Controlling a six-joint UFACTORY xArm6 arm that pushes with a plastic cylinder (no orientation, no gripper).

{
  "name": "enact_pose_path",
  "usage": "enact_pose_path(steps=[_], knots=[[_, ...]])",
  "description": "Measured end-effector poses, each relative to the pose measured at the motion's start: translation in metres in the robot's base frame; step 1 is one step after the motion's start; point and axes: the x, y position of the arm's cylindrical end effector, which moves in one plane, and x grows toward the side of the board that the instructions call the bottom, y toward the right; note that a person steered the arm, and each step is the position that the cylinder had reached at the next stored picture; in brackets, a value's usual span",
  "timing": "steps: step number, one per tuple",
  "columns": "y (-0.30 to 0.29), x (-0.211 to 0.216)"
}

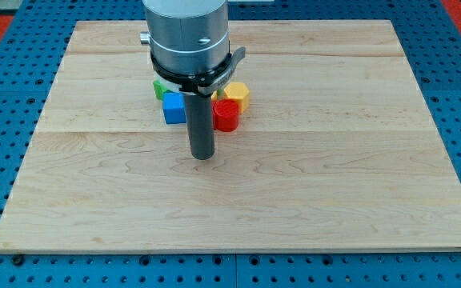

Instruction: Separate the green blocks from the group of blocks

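Note:
A small group of blocks lies on the wooden board [334, 184], just above its middle. A blue cube [173, 108] is at the group's left. A green block [159, 88] peeks out above the blue cube, mostly hidden by my arm. A red block [226, 115] is at the right, with a yellow block [237, 94] touching it above. My rod comes down in front of the group; my tip [203, 157] rests on the board just below the blocks, between the blue cube and the red block. Other blocks may be hidden behind the rod and arm.
The arm's silver cylinder [186, 36] covers the top middle of the board. A blue perforated table [6, 104] surrounds the board on all sides.

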Motion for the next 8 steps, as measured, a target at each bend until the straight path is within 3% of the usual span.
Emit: enact_pose_path(steps=[4,6,7,8], knots=[[-0.019,0.007],[-0.131,-0.058],[-0.123,-0.100],[-0.056,-0.125]])
